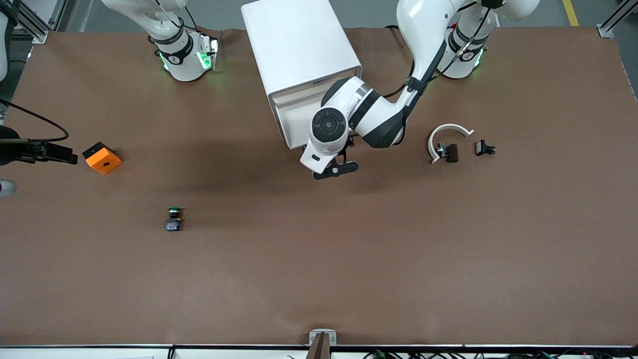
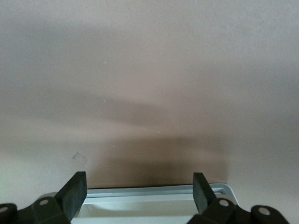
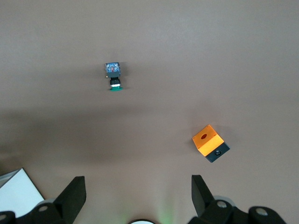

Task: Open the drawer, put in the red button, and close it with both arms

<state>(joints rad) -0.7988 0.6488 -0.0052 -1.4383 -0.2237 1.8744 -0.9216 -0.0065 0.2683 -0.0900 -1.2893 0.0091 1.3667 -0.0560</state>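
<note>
Brown table (image 1: 349, 259) — left gripper (image 2: 139, 192) at drawer (image 2: 154, 205), right gripper (image 3: 138, 193) waiting — jaws apart.

The white boxy cabinet (image 1: 299, 55) stands between the two arm bases. The orange cube with a hole (image 1: 102, 158) lies toward the right arm's end; the green-capped push-button switch (image 1: 174, 219) lies nearer the front camera. The white curved clip (image 1: 445, 139) and small black part (image 1: 484, 148) lie toward the left arm's end.
</note>
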